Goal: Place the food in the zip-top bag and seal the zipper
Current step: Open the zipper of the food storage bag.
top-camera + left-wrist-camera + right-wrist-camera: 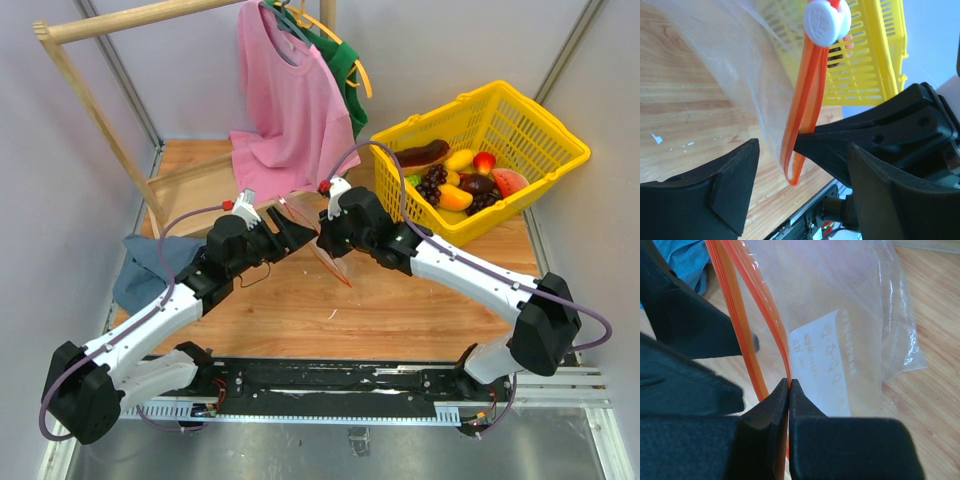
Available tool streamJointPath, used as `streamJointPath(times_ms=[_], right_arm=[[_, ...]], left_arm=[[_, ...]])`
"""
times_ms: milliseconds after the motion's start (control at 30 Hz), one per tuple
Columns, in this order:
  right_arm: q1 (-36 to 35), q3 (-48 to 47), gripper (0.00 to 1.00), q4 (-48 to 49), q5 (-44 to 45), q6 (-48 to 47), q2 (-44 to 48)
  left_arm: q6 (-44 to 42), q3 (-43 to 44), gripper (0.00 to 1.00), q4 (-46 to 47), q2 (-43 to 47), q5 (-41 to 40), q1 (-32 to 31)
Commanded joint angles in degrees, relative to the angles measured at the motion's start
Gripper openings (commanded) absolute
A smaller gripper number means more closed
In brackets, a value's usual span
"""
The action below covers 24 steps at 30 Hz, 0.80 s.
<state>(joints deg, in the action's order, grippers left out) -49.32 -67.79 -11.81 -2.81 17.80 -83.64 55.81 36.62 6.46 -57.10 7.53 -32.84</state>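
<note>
**Holding a clear bag between two robot hands**

The right hand (789,385) is pinched together on the orange zipper (735,315) of the zip-top bag (855,305), held over the wooden desk (400,310). The left hand (802,150) stands apart, with one finger on each side of the zipper. The zipper's round white tab (826,20) shows farther along. A white label (830,370) on the bag has print too faint and blurred to read. The food (455,180) lies in a yellow basket (540,130) at the far right, partly hidden by its wall.

The zipper (730,290) runs off the right wrist view's top edge.
</note>
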Motion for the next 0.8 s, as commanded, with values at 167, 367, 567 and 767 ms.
streamJointPath(times_ms=[167,367,567,767], right_arm=[[-1.44,-2.10,0.01,1.60,-0.59,2.02,0.46],[-1.40,-2.10,0.01,2.40,-1.77,2.88,0.67],[-1.39,-2.11,0.01,2.64,-1.74,3.69,0.88],[-1.39,-2.57,0.01,3.33,-2.06,4.87,0.43]], left_arm=[[1.75,-1.68,0.60,-2.87,0.46,-9.95,-1.53],[2.48,-3.18,0.54,-1.72,-0.53,-9.94,-1.61],[2.06,-2.58,0.46,-1.36,-3.36,-11.21,-3.21],[3.13,-3.30,0.38,-0.12,-3.95,-14.48,-6.34]])
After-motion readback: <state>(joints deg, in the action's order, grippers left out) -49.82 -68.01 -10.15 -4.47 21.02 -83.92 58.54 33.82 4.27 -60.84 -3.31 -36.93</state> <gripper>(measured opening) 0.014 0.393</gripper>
